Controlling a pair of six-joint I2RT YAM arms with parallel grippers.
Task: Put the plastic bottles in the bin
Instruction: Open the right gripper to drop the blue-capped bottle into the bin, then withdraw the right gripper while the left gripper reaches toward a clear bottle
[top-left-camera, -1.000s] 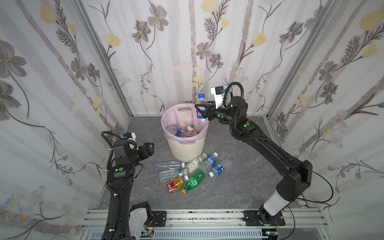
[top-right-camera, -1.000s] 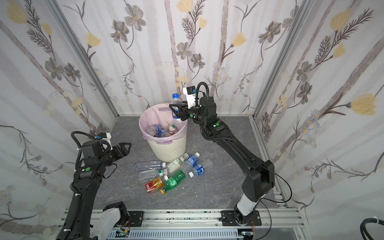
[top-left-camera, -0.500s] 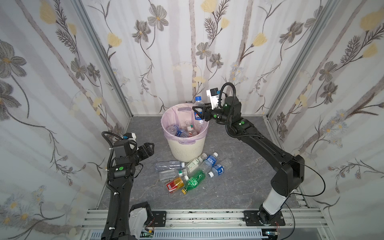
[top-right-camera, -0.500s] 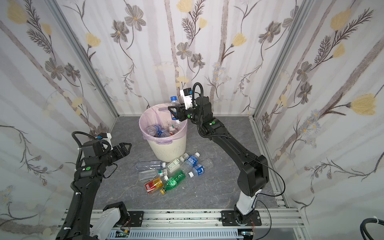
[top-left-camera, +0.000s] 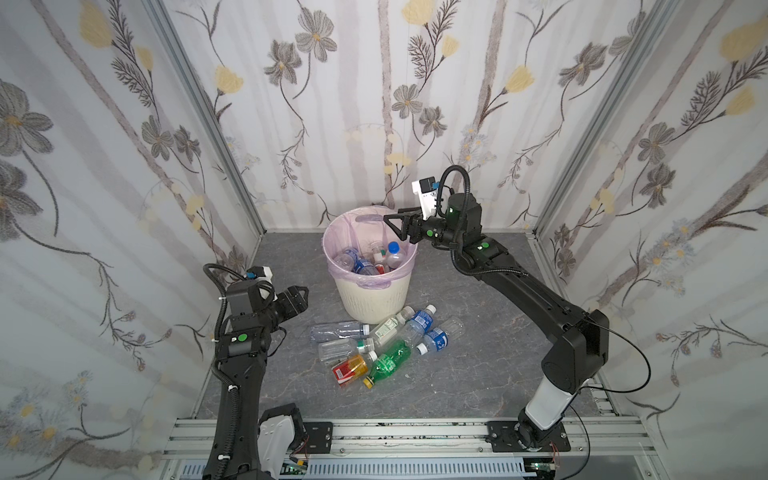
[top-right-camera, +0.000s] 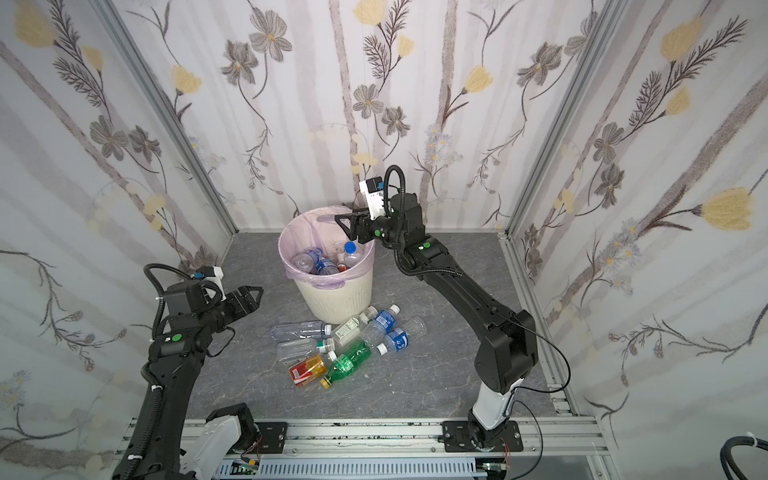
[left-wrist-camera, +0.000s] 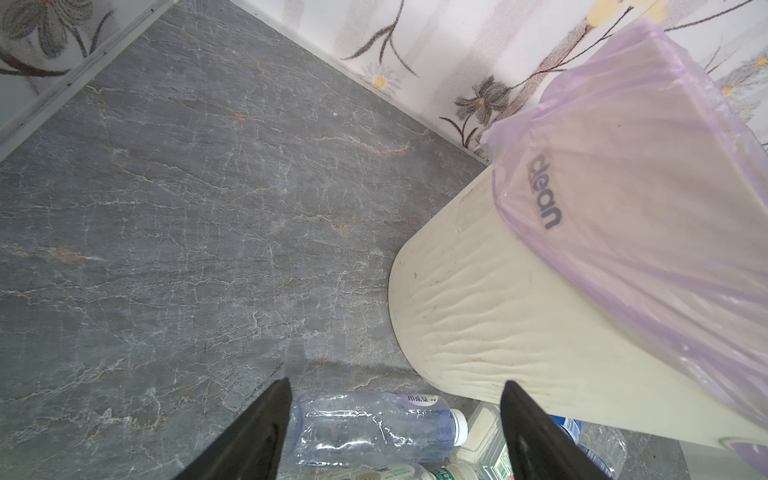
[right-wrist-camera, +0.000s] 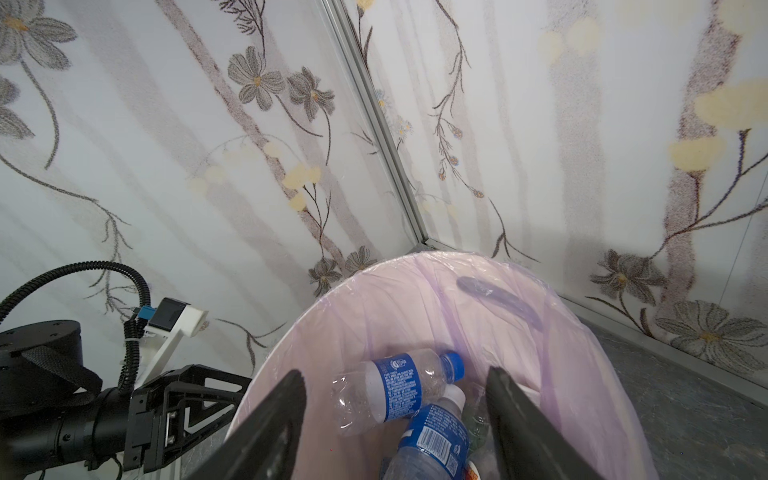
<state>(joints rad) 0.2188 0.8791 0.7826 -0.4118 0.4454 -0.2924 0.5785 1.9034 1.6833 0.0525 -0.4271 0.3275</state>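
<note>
**Desk:** How far along is the job?
**Photographer:** Partway. Several plastic bottles (right-wrist-camera: 395, 390) lie in the bin (top-left-camera: 365, 299), directly beneath the right gripper (top-left-camera: 392, 226), its jaws apart and empty.
**Desk:** And the rest?
**Photographer:** About eight lie on the floor (top-left-camera: 478, 374), a clear bottle (left-wrist-camera: 365, 428) just below the left gripper (left-wrist-camera: 395, 384), its jaws likewise apart, holding nothing

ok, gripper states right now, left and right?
Left gripper: open, holding nothing.
Right gripper: open, holding nothing, over the round cream-white plastic bin.
</note>
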